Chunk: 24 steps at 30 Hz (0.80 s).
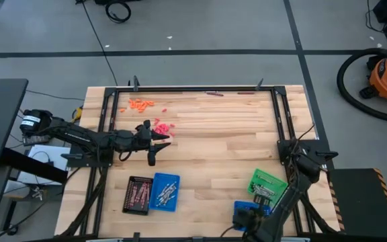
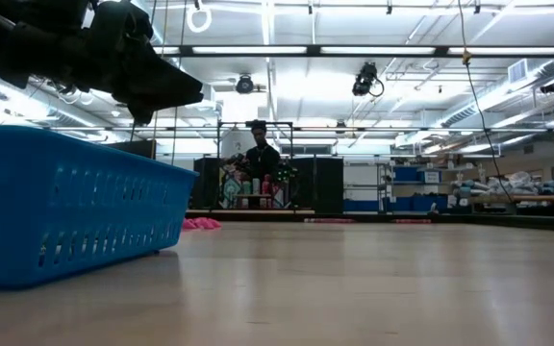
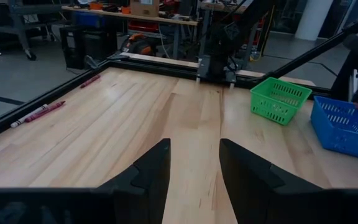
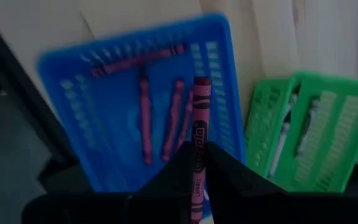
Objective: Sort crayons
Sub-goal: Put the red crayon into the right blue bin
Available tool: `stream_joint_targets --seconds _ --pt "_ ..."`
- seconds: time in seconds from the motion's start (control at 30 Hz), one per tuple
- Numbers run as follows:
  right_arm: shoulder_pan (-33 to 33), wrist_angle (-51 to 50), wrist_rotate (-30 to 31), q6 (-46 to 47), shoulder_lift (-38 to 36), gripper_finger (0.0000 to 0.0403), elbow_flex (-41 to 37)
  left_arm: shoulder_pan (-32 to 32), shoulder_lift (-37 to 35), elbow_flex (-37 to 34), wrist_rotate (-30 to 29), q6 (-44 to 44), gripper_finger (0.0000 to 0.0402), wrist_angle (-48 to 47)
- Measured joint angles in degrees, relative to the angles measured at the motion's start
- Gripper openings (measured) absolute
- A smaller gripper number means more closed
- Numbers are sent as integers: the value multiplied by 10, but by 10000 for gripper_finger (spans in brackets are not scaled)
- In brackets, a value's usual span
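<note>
Purple crayon (image 4: 196, 163) pinched in right gripper (image 4: 194, 168) jaws over blue tray (image 4: 86, 106) already holding several. Left gripper (image 3: 194, 180) jaws spread, empty. Orange pieces (image 1: 140, 103) and pink pieces (image 1: 163, 126) still loose on table (image 1: 227, 148): roughly midway.

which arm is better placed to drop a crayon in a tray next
Right. Its gripper already pinches a purple crayon directly over the blue tray. The left gripper is open, empty, over bare table.
</note>
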Motion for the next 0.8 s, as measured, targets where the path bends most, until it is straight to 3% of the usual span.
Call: stream_joint_targets --seconds 0.63,0.8 --pt "-5 144 -27 -65 1 41 -111 0 0 0 0 2 149 0" --pt "-6 141 -27 -59 1 45 -123 0 0 0 0 2 149 -1"
